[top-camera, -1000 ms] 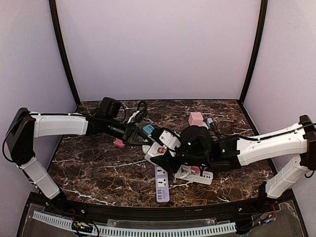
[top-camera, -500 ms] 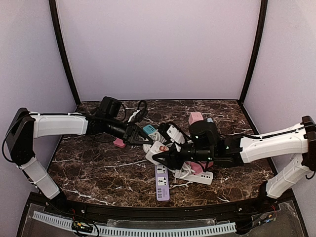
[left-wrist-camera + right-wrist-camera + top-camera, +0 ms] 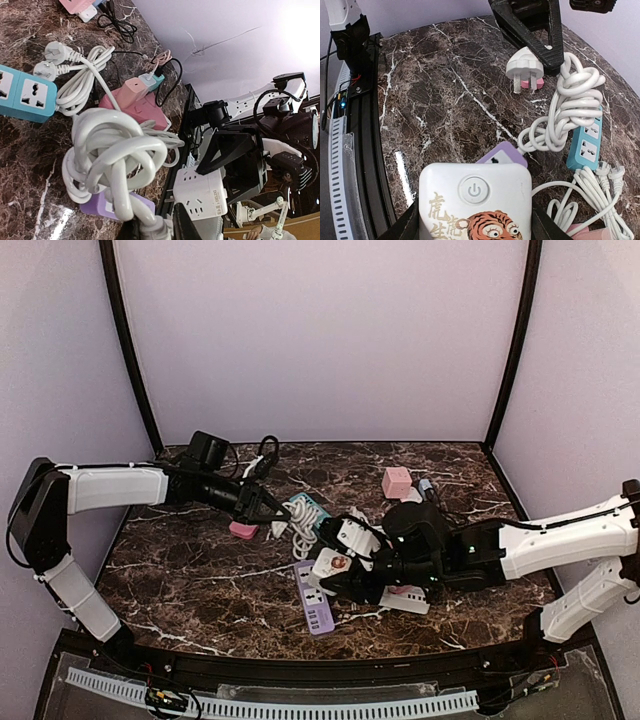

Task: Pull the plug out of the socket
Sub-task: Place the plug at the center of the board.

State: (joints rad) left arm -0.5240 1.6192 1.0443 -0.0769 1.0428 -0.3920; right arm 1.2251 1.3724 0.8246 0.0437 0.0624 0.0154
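Moved: plug drawn left, clear of socket block | left fingers clamp plug | right fingers grip socket block

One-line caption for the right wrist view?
Left gripper holds the white plug free; right gripper grips the tiger-print socket block.

Both arms wear smooth white tubular shells joined by bulky black joint housings, the left arm and the right arm alike. A thin black cable runs along the left arm's white link. The left gripper is matte black with tapering, wedge-shaped fingers; the right gripper is black too.
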